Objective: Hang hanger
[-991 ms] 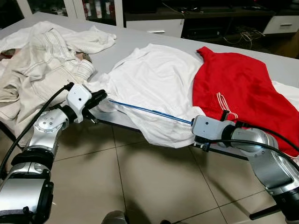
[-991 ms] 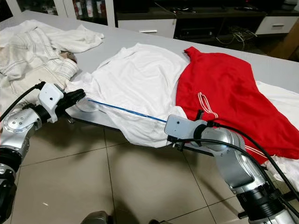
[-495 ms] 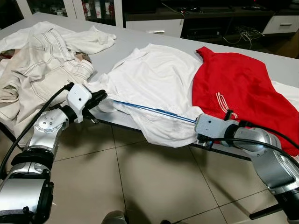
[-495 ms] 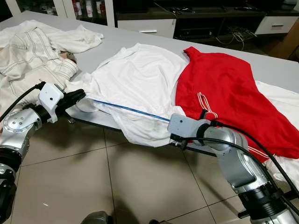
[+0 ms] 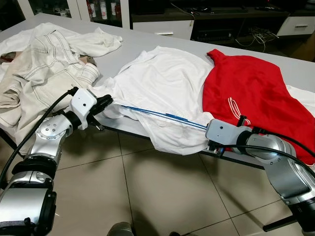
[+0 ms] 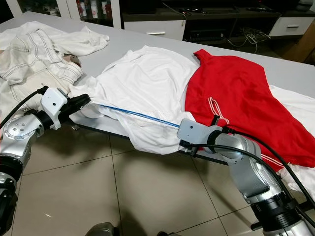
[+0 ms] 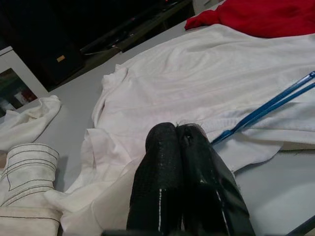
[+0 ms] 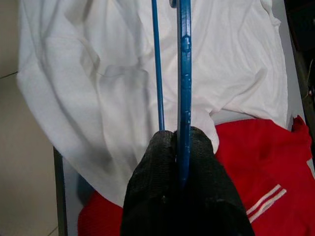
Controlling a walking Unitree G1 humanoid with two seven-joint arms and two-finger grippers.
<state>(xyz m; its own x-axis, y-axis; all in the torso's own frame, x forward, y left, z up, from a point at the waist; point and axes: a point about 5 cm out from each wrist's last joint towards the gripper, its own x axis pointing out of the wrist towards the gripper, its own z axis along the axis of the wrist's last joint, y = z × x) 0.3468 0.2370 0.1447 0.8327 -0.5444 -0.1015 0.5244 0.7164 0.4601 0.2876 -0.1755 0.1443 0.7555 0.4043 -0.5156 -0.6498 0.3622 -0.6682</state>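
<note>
Hanger (image 5: 162, 116) across white shirt (image 5: 167, 83), red garment (image 5: 251, 93) alongside

One blue hanger (image 5: 162, 116), one white shirt (image 5: 167, 83), one red garment (image 5: 251, 93), two pincers.

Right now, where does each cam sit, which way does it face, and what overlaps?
Left eye, right eye: head stereo pair, looking forward and down at the grey table; both silver arms show, left gripper, right gripper.
Left wrist: looks along its shut fingers pinching the white shirt.
Right wrist: looks along its fingers shut on the blue hanger.
Shared: white shirt, blue hanger and red garment appear in all views.
</note>
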